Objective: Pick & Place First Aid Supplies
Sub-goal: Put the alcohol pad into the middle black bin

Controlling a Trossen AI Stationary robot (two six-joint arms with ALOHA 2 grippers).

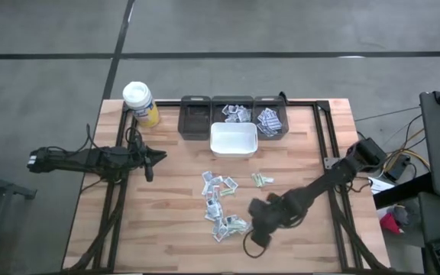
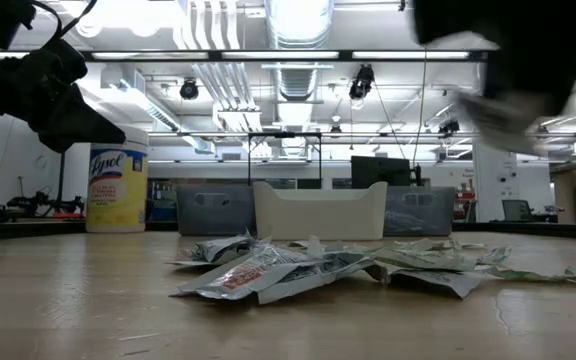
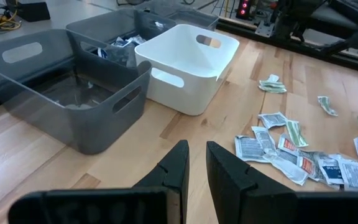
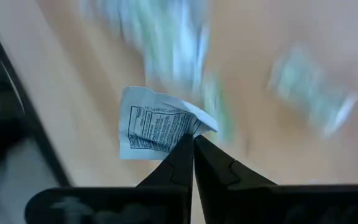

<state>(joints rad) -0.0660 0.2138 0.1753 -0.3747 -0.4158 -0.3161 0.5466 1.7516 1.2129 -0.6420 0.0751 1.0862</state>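
The right gripper [image 4: 192,146] has its jaws pinched fully together on the edge of one packet [image 4: 157,127], a white sachet with dark print that hangs clear of the wooden table [image 1: 166,221]. In the high view this gripper [image 1: 260,229] sits over the near right edge of the scattered pile of first aid supplies [image 1: 221,205], so the sachet is lifted and, judging by the blurred background in the right wrist view, already being carried. The left gripper [image 1: 153,159] waits well to the left of the pile, near the yellow bottle [image 1: 140,104]; its jaws stand a narrow gap apart with nothing between them, as the left wrist view shows [image 3: 194,171]. At the far edge of the table three grey bins stand in a row: the left grey bin [image 1: 195,118] looks empty, while the middle grey bin [image 1: 233,103] and the right grey bin [image 1: 270,119] each hold sorted packets already. The white bin [image 1: 234,140] just in front of them appears empty. Some sorting therefore seems done, but more than a dozen packets lie loose near the middle of the table, plus a small green pair [image 1: 263,180] apart to the right, so most of the work seems to remain.
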